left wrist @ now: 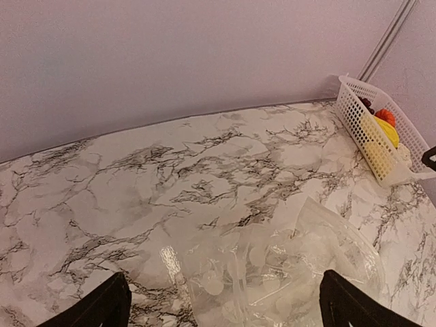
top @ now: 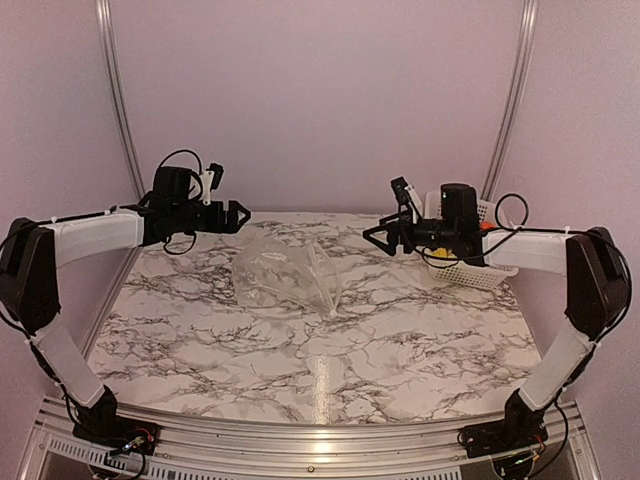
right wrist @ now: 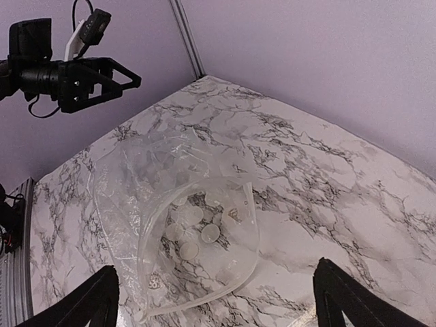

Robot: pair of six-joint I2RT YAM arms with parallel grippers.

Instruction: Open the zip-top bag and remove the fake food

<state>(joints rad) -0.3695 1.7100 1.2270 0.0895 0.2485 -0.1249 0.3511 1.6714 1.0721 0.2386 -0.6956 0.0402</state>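
Marble-patterned worktop [top: 400, 340], lilac walls. Clear crinkly zip-top bag [top: 285, 275] lies mid-worktop, mouth gaping, between the arms. Left end effector [top: 240, 214] hangs off the bag's left side, fingers apart, empty. Right end effector [top: 372, 236] is also apart and empty, in front of the white lattice plastic basket [top: 470, 275]. Yellow, orange and dark fake food pieces [left wrist: 385, 128] sit in that basket.

L arm [top: 95, 232] comes in from left edge of top view, forearm approx level. Left end effector [top: 243, 217] sits upper centre-left, pointing right, jaws spread wide. R arm [top: 540, 250] mirrors it from right edge. Right end effector [top: 372, 238] points left, jaws also wide apart. Tips face each other, well apart.
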